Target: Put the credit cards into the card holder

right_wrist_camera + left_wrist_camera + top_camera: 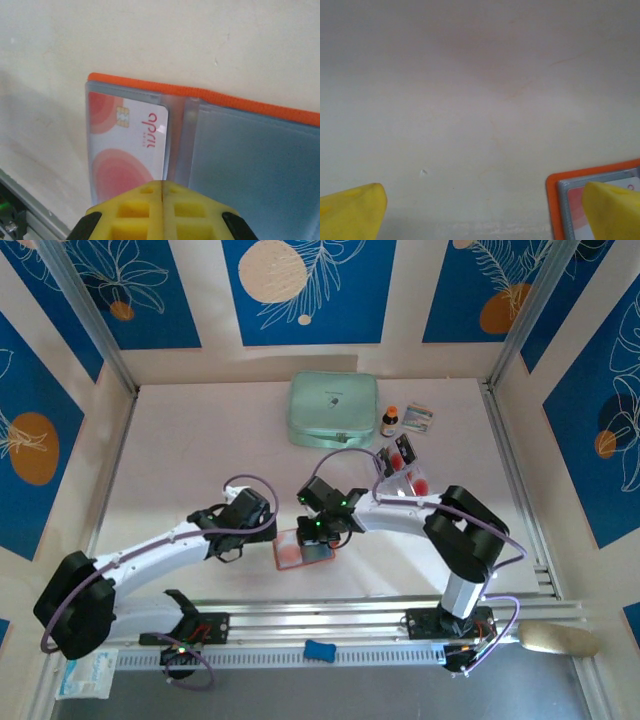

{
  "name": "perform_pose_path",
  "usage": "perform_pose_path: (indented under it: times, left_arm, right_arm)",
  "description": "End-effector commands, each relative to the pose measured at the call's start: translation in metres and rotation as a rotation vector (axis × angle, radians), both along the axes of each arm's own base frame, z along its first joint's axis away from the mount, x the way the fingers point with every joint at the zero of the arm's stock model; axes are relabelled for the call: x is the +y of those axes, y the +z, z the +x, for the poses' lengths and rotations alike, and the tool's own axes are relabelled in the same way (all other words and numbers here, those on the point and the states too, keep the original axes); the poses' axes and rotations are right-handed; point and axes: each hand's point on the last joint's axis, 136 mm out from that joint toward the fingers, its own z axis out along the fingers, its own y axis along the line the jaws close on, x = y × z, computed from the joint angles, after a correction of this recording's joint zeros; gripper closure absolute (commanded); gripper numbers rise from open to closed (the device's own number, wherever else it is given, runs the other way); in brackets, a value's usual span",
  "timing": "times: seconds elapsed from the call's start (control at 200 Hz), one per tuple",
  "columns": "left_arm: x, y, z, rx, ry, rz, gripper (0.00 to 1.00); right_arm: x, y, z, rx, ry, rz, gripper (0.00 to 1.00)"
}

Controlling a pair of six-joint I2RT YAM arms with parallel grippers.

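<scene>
My right gripper (162,186), yellow jaws pressed together, stands over the open square orange leather-like card holder (250,160); a pale red-dotted plastic card (125,145) sits in one clear pocket; my left gripper (482,212) gapes wide beside it on the white table (470,100)

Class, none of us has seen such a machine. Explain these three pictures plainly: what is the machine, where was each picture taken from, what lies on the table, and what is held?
Two robot arms with two-finger grippers stand at a table. One picture looks down from above; the others come from wrist cameras. An open orange card holder lies on it, a pale card in its pocket. The left gripper is open; the right gripper is shut, nothing between its fingers. A mint-green case lies behind.
</scene>
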Motion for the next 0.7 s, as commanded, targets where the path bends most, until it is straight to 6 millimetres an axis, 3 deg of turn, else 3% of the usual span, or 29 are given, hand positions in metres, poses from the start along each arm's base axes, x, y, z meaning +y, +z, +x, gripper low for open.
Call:
perform_pose_path:
  times: [0.0, 0.19, 0.31, 0.45, 0.54, 0.695]
  left_arm:
    - [0.0, 0.014, 0.005, -0.022, -0.014, -0.002, 0.0]
    - [-0.008, 0.017, 0.007, -0.024, -0.027, -0.04, 0.0]
    - [-0.013, 0.017, 0.008, -0.018, -0.034, -0.057, 0.0]
    - [-0.023, 0.016, 0.011, -0.008, -0.047, -0.087, 0.0]
    - [-0.03, 0.014, 0.013, 0.002, -0.054, -0.103, 0.0]
    - [-0.044, 0.015, 0.016, 0.006, -0.072, -0.12, 0.0]
  right_arm:
    - [-0.013, 0.01, 0.001, -0.007, -0.029, -0.003, 0.95]
    - [-0.04, 0.02, 0.014, -0.058, -0.076, -0.042, 0.83]
    - [-0.061, 0.026, 0.022, -0.098, -0.108, -0.076, 0.64]
    - [-0.088, 0.025, 0.028, -0.13, -0.157, -0.145, 0.49]
    - [-0.103, 0.021, 0.03, -0.138, -0.171, -0.196, 0.47]
    - [-0.111, 0.019, 0.028, -0.143, -0.17, -0.224, 0.47]
